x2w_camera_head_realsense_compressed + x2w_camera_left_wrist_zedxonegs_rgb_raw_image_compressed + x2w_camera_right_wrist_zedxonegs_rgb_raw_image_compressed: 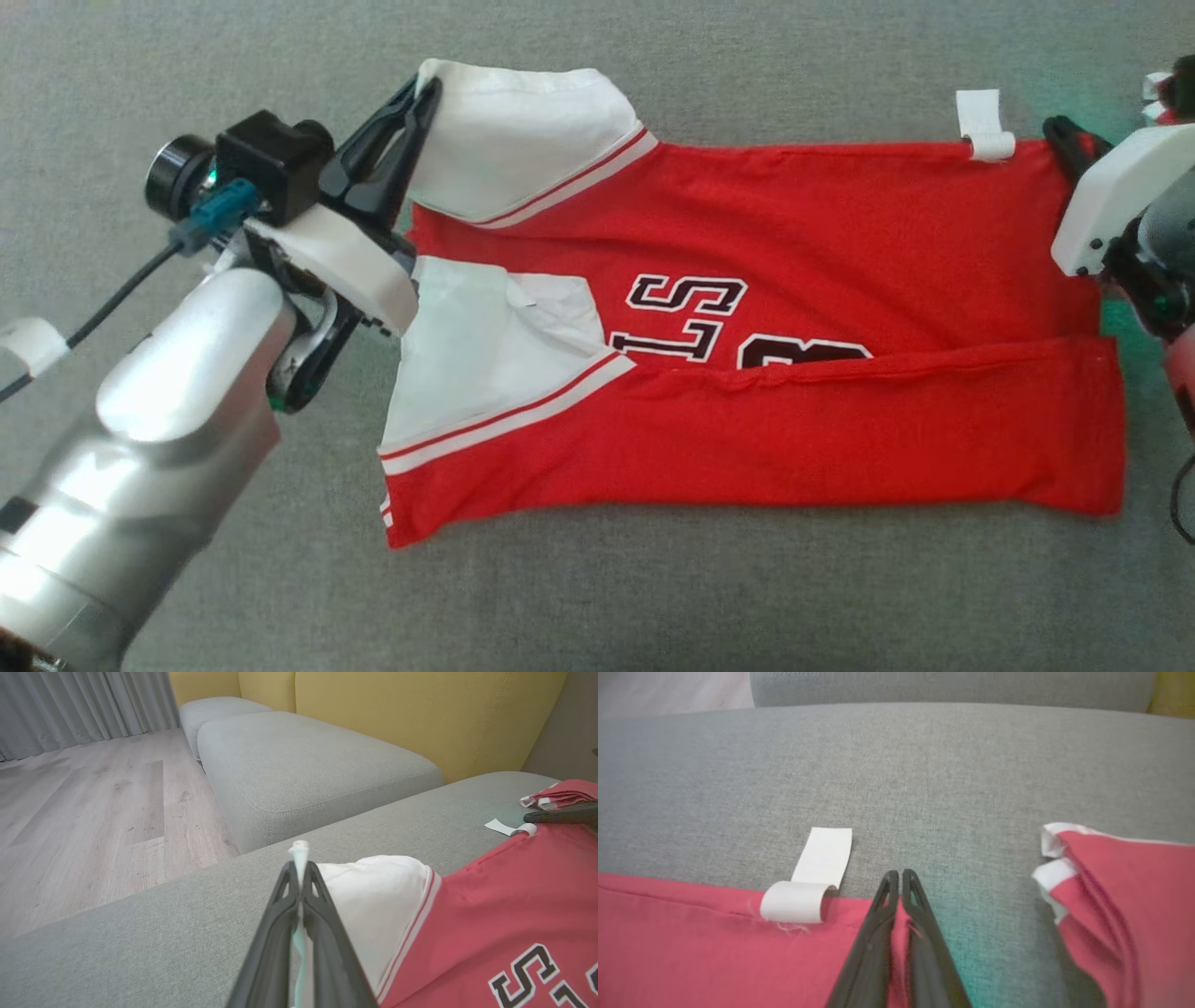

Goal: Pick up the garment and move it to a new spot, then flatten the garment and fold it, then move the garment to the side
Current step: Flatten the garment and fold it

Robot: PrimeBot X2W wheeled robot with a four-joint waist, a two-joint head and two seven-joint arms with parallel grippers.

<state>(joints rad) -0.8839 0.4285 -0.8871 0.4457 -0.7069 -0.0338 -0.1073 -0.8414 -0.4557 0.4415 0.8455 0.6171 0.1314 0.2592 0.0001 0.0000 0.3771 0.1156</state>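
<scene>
Two grippers are pinching the far corners of a red garment (pixel 840 215) that is lying spread sideways on a grey cushion (pixel 597 607). In the head view the garment is filling the middle, its white sleeves pointing to nine o'clock and its hem to three o'clock. Its six o'clock edge is lying folded up over the body as a long red band, covering the lower part of the black-and-white lettering (pixel 691 308) at the centre.

The left gripper (pixel 422 93) is sitting at the garment's ten o'clock corner, its two dark fingers pressed together on the edge of the far white sleeve (pixel 523 140). In the left wrist view a sliver of white cloth is poking out past the closed fingertips.

The right gripper (pixel 1064 140) is sitting at the two o'clock corner, its fingers clamped together on the red hem. In the right wrist view, red fabric is bunching between them. A curled white label (pixel 985 126) is sticking out from the far edge, just beside this gripper on its nine o'clock side. A second red-and-white cloth (pixel 1120 896) is lying apart from the garment, at three o'clock in that view.

Beyond the left gripper, another grey cushion (pixel 303 765), a yellow backrest (pixel 420 718), a wooden floor (pixel 93 802) and a grey curtain (pixel 70 709) are showing.
</scene>
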